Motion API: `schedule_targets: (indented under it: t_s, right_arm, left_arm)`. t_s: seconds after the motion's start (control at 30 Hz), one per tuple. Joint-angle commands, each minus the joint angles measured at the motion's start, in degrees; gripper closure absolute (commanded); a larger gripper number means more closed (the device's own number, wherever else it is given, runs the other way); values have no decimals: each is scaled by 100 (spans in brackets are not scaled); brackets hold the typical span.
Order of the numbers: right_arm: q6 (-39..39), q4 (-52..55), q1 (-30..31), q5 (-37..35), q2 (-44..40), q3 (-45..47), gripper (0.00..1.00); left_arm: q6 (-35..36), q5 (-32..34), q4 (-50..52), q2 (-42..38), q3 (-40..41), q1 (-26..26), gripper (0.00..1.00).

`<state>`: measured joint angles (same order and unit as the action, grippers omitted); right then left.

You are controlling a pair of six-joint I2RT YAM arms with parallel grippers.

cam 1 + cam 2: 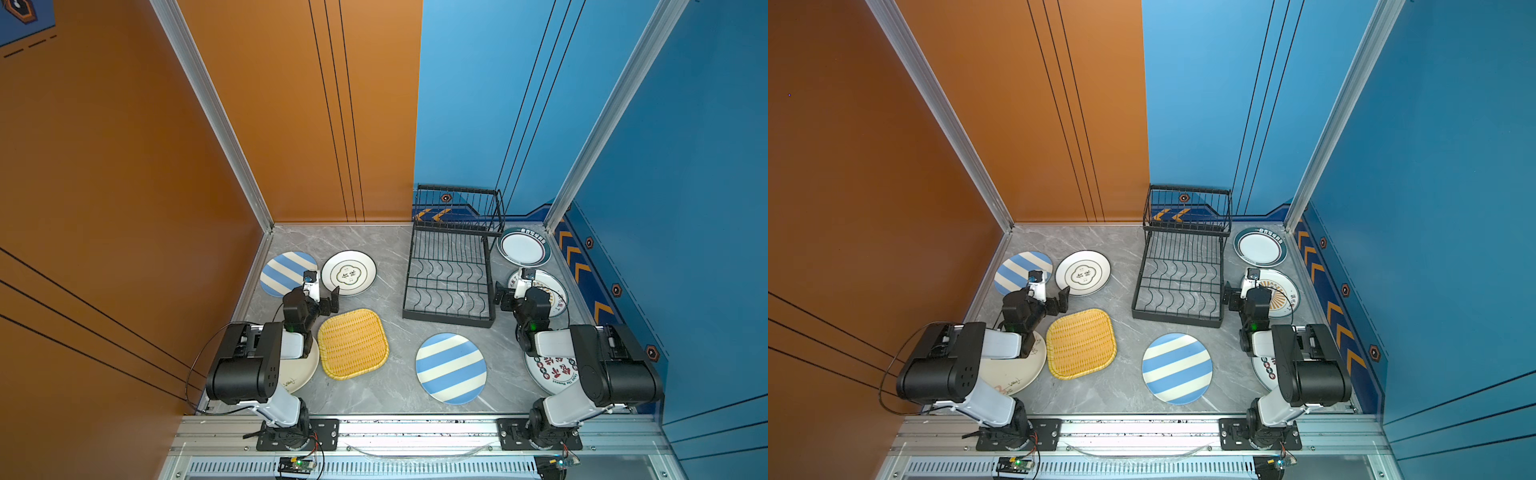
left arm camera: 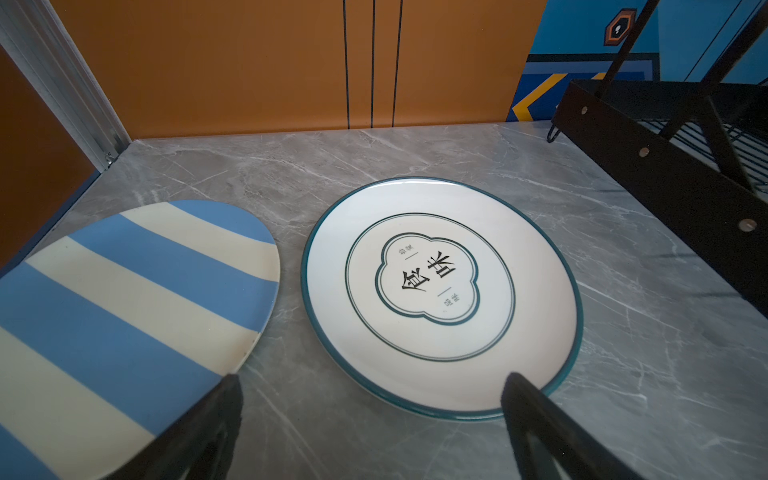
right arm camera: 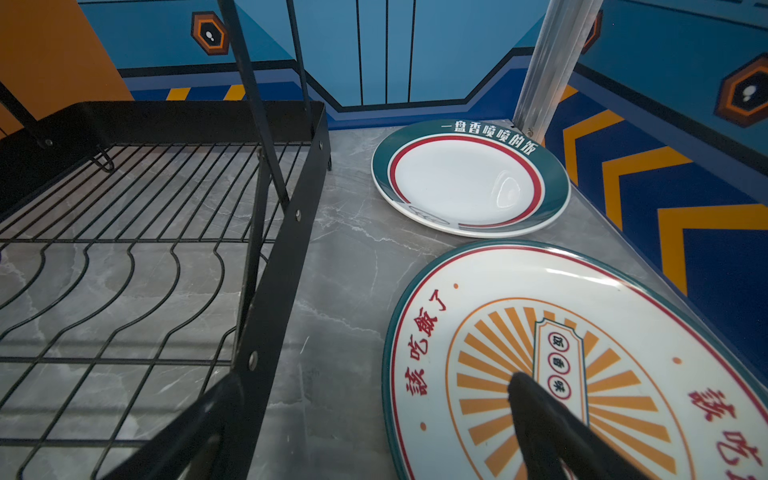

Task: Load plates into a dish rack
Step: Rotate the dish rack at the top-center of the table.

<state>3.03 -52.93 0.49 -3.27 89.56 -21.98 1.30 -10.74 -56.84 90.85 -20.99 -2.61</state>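
Both grippers wide open, nothing held. Left gripper [image 2: 372, 378] hangs over table [image 1: 395, 257] btwn far striped plate [image 1: 286, 272] and white clover-emblem plate [image 1: 349, 273]. In its wrist view one finger sits over the striped plate's edge, the other over the white plate's near rim. Yellow woven plate [image 1: 353, 344] lies flat just in front of that gripper, close to the left arm.

Right gripper [image 3: 374, 378] hangs at the right side of dish rack [image 1: 449, 319]: one finger over the rack's side rail, the other over sunburst plate [image 3: 615, 374]. Rail is tight beside it.

Rack stands back-right on table, raised tier toward back wall, wavy-wire tier toward front. Teal-rimmed plate [image 1: 523, 247] lies flat behind the sunburst plate by the corner post, rims just beside each other. Near striped plate [image 1: 451, 368] lies flat front-middle, in front of rack.

Cream plate [image 1: 297, 374] partly hidden under left arm. Another printed plate [image 1: 548, 374] mostly hidden under right arm.
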Motion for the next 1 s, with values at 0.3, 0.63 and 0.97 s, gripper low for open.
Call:
schedule_targets:
  t_s: [0.3, 0.63, 0.97]
  right_arm:
    - [60, 105, 21, -64, -85, 44, 0]
    - [144, 3178, 276, -430, -1061, -1186, 0]
    - [961, 6156, 535, -141, -648, -2876, 0]
  left_arm:
    - [72, 211, 85, -85, 49, 85, 2]
    - [184, 724, 2813, -1304, -925, 446, 2]
    - [-937, 846, 5583, -390, -3350, 2289, 1]
